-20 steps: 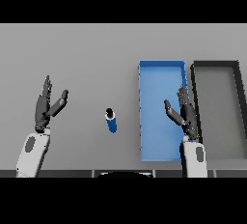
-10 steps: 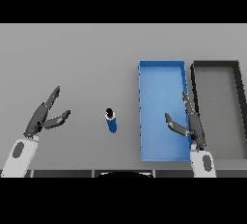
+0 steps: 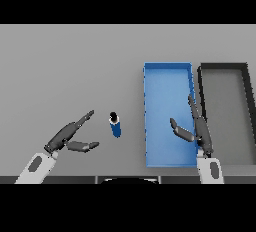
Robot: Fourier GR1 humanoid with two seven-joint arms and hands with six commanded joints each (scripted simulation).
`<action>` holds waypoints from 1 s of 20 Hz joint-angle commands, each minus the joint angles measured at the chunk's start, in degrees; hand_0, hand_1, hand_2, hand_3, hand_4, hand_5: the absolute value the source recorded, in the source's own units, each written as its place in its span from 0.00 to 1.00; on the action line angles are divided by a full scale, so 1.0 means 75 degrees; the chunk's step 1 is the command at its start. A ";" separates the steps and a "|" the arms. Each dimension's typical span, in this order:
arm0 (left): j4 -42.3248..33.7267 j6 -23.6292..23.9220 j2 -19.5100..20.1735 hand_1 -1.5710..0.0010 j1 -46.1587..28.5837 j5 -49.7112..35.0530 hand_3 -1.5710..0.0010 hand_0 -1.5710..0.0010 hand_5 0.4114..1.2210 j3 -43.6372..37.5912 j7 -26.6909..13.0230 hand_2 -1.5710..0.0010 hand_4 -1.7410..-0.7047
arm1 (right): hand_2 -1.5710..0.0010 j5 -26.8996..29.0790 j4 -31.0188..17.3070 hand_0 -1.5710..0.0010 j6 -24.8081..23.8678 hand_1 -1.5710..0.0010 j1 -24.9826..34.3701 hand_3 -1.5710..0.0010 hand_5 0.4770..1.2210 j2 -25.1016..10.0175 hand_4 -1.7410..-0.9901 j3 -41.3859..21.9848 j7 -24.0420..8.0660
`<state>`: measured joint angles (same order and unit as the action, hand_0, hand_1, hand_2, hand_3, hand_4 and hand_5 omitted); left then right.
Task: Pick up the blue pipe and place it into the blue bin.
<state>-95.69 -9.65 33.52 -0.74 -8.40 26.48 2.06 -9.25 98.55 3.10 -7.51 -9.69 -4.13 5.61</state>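
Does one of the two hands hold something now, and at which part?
Nothing is held. The left hand is open beside the blue pipe, apart from it; the right hand is open over the blue bin.

Two white forearms with grey oval patches; left hand (image 3: 64,137) and right hand (image 3: 200,132) dark grey
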 commanded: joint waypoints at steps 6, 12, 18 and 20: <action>0.0568 0.0074 -0.1008 1.00 0.0502 0.0470 1.00 1.00 0.05 0.0590 0.0002 1.00 0.57 | 1.00 0.0087 -0.0155 1.00 0.0008 1.00 0.0206 1.00 0.20 0.0054 0.70 0.0054 -0.0080; 0.1493 0.0292 -0.1927 1.00 0.1081 0.0703 1.00 1.00 0.06 0.0710 0.0194 1.00 0.59 | 1.00 0.0129 -0.0010 1.00 0.0035 1.00 -0.0019 1.00 0.21 -0.0056 0.71 0.0141 -0.0010; 0.2356 0.0511 -0.2510 1.00 0.1512 0.1152 1.00 1.00 0.01 0.0903 0.0226 1.00 0.66 | 1.00 0.0130 0.0007 1.00 0.0000 1.00 0.0045 1.00 0.23 -0.0060 0.70 0.0170 0.0094; 0.2511 0.0441 -0.2678 1.00 0.1595 0.1041 1.00 1.00 0.04 0.0867 0.0441 1.00 0.63 | 1.00 0.0050 -0.0007 1.00 -0.0006 1.00 -0.0063 1.00 0.23 -0.0098 0.71 0.0160 0.0118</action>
<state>-76.87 -6.33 13.41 11.23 -0.58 32.99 5.27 -8.87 98.50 3.02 -7.99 -10.46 -2.90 6.40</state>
